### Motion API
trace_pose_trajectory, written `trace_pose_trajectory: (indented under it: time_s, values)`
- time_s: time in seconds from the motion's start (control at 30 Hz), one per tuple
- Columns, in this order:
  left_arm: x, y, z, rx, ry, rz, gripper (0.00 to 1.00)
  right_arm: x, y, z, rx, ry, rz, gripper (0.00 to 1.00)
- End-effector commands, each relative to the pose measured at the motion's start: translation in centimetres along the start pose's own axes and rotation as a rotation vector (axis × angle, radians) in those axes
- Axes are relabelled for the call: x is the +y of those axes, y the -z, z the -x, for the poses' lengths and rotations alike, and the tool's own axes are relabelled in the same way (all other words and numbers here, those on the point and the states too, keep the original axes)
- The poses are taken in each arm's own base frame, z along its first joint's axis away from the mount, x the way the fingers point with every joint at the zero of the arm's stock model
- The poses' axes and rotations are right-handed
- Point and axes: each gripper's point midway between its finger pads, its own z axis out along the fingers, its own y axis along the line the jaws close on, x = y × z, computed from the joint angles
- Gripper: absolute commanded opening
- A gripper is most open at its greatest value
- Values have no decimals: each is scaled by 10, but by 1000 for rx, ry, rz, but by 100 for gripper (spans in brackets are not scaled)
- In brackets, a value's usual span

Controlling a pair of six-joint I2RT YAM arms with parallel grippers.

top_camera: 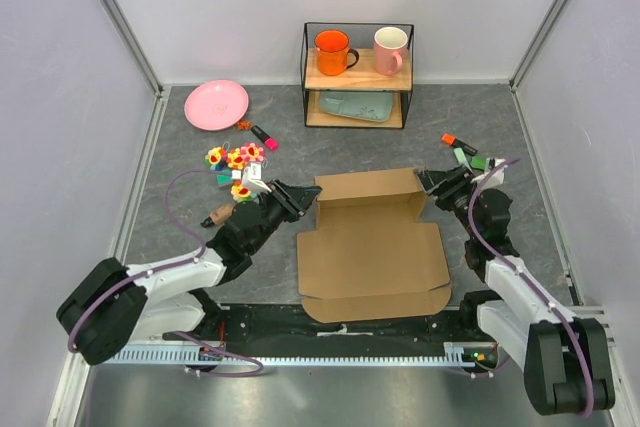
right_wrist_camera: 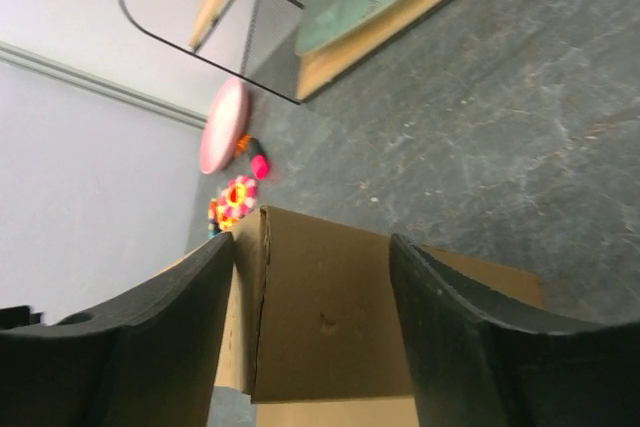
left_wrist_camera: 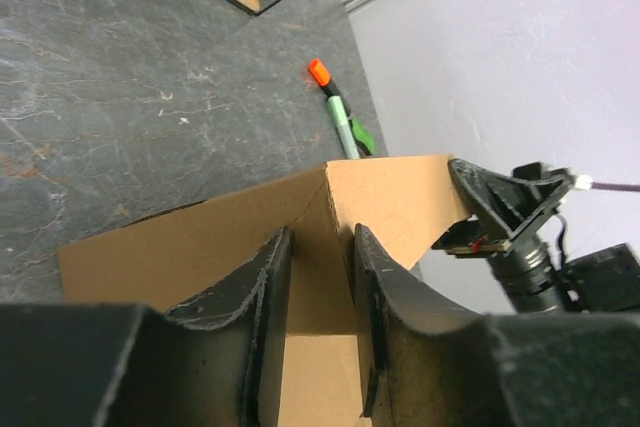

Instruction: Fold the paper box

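Observation:
The paper box [top_camera: 370, 257] lies in the middle of the table as brown cardboard, its back wall standing up and its front panel flat. My left gripper [top_camera: 303, 197] is at the left end of that wall. In the left wrist view its jaws [left_wrist_camera: 318, 237] are slightly open at the folded corner of the box [left_wrist_camera: 200, 237]. My right gripper [top_camera: 430, 185] is at the wall's right end. In the right wrist view its fingers [right_wrist_camera: 312, 242] stand wide, one at the box's corner and one in front of its end panel [right_wrist_camera: 330, 317].
A wire shelf [top_camera: 357, 75] at the back holds an orange mug [top_camera: 333, 51], a pink mug [top_camera: 391, 49] and a green dish [top_camera: 355, 105]. A pink plate [top_camera: 216, 104], flower toys [top_camera: 235, 159] and markers [top_camera: 263, 136] lie back left. More markers [top_camera: 465, 152] lie right.

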Motion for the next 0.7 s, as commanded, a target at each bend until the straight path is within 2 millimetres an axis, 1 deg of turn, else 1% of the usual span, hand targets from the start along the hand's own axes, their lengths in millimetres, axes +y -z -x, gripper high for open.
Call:
trace_pose_trajectory:
  time_s: [0.0,0.03,0.07,0.1,0.13,0.17,0.23,0.27,0.3,0.37,0.4,0.43,0.5,0.53,0.57,0.6,0.63,0.67]
  values:
    - [127,61,-62,338,-246,484,37,-46,20,-22,177,77,-306,73]
    - [122,60,-57,334,-265,479,40,-39,19,-13,162,100,-307,77]
    - [117,57,-51,321,-273,472,42,-22,14,6,122,145,-286,79]
    - [106,52,-42,306,-281,462,45,-23,18,7,140,155,-319,83]
    - [102,50,-38,301,-297,458,46,-22,16,11,143,166,-336,84]
    - [99,48,-33,292,-301,456,47,-13,13,21,133,186,-329,85]
    - [90,44,-24,280,-319,454,50,-13,13,22,142,190,-342,87]
    - [81,39,-17,263,-322,441,51,-10,13,25,137,201,-337,88]
    - [84,43,-16,273,-333,464,54,-8,12,27,132,205,-335,89]
    - [77,41,-4,248,-346,454,56,-2,12,34,121,223,-336,91]
    - [76,42,0,238,-352,463,59,1,11,36,119,226,-334,91]
    - [74,41,8,219,-356,460,61,5,8,40,115,229,-329,92]
    - [62,38,23,181,-358,444,65,10,5,45,108,228,-324,93]
    - [59,37,31,166,-361,446,66,19,1,52,95,231,-313,93]
    - [42,34,45,128,-356,414,68,24,-1,57,85,231,-308,93]
    - [34,33,53,105,-358,399,71,30,-5,63,73,238,-301,93]
    - [26,32,62,83,-367,385,73,44,-12,77,48,248,-286,94]
    - [7,29,77,44,-365,348,75,50,-15,81,46,253,-286,94]
